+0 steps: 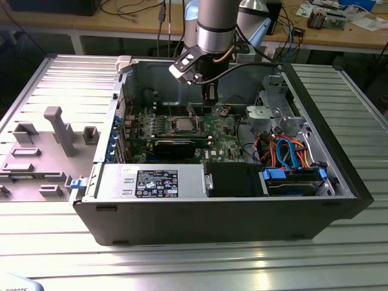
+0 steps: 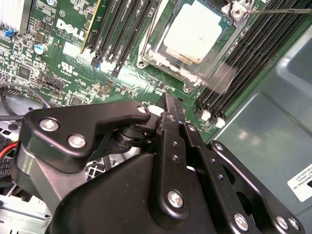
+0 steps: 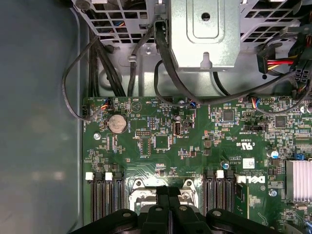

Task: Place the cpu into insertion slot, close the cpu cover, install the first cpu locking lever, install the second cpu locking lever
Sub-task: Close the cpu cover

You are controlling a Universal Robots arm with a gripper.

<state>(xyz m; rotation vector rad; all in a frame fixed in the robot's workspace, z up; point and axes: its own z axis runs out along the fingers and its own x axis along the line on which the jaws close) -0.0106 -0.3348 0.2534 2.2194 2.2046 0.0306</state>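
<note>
Lying open on a ribbed metal table, a desktop computer case shows its works. Nearest the camera are a silver power supply and, to the exterior view's right, a drive bay trailing blue and orange cables. Beyond them a long black expansion card crosses the green motherboard. Just past the card the cpu sits flat in the insertion slot, so the first step looks done. In the second wrist view the cpu cover appears to be still raised at the socket's gripper side, though glare along the rim leaves that a judgement. A thin locking lever runs off beside the socket's corner. Whether it or its twin is latched cannot be told, so the lever work is best counted as outstanding. Farther back, the gripper hangs over the board with its fingers pressed together and nothing between them. It is apart from the cpu, on its far side and toward the exterior view's right, short of the case's far wall.
</note>
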